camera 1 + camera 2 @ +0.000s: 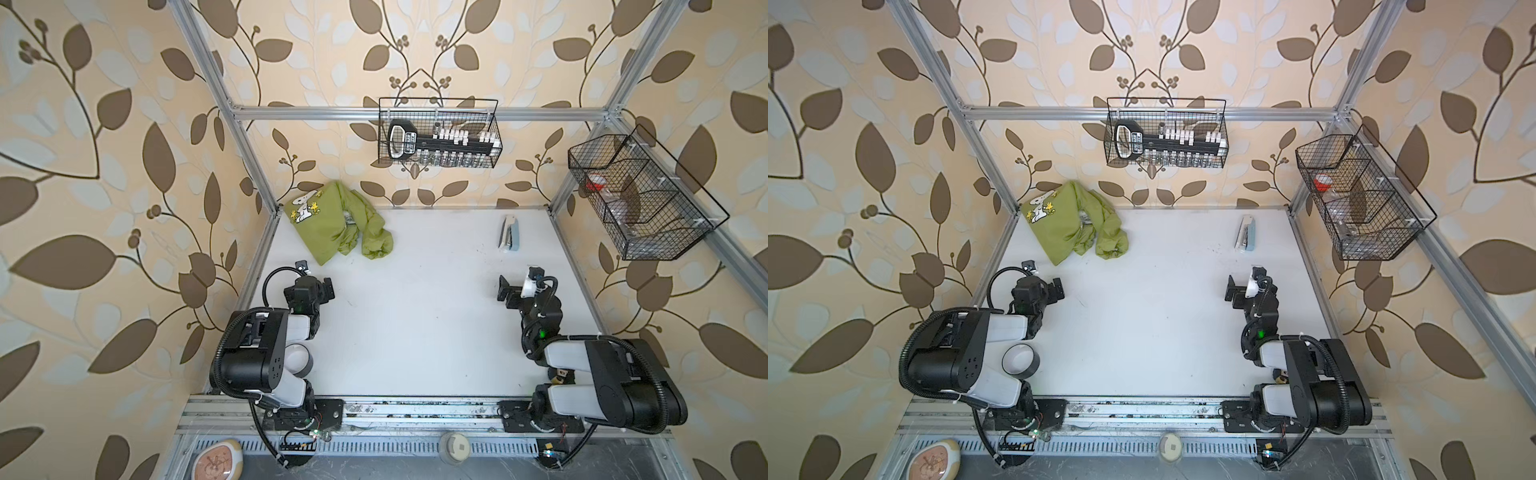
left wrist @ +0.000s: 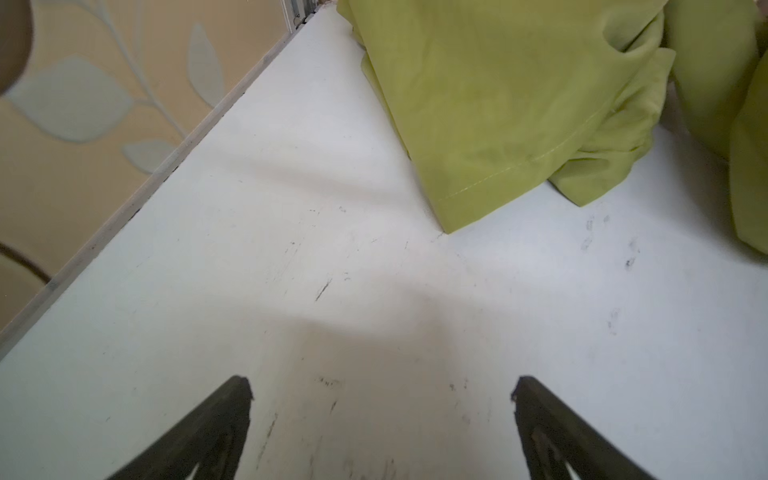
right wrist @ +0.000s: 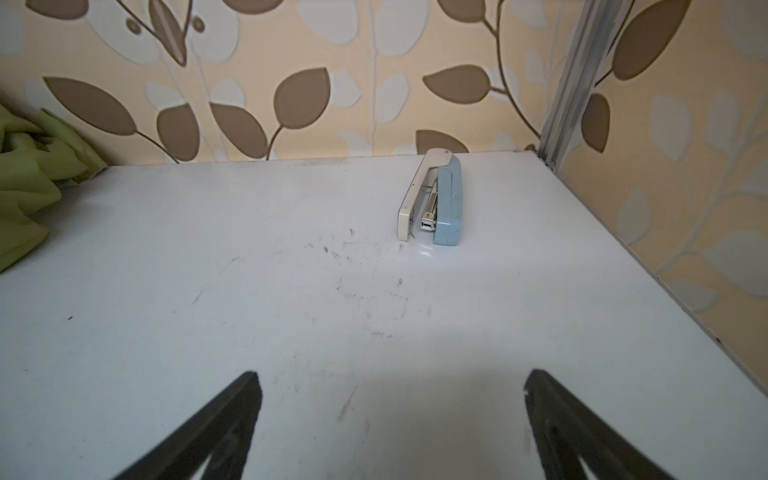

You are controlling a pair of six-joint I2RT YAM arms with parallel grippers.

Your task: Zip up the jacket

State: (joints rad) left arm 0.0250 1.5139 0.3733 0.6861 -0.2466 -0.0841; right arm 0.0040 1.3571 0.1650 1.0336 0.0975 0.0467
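Across the white counter, both top views showed bare surface over most of its middle and front. The left arm and the right arm sat folded at the near edge, one to each side, with their wrists turned toward the middle.

The back wire basket hung on the rear rail. A side wire basket hung on the right-hand rail.

The jacket lay crumpled in the far left corner of the counter, against the back wall. Its white dog print faced up near the corner, and a bunched sleeve trailed toward the middle. Whether the zipper was closed could not be told from the folds.

A blue and cream stapler lay on its side near the far right of the counter, well apart from the jacket.

The left jaws were spread wide. In the left wrist view their dark fingertips framed only bare counter, and a stitched hem corner of the jacket lay ahead of them, not touching.

The right jaws were spread just as wide and held nothing. In the right wrist view their fingertips stood over scuffed counter, with the stapler farther ahead and an edge of the jacket off to one side.
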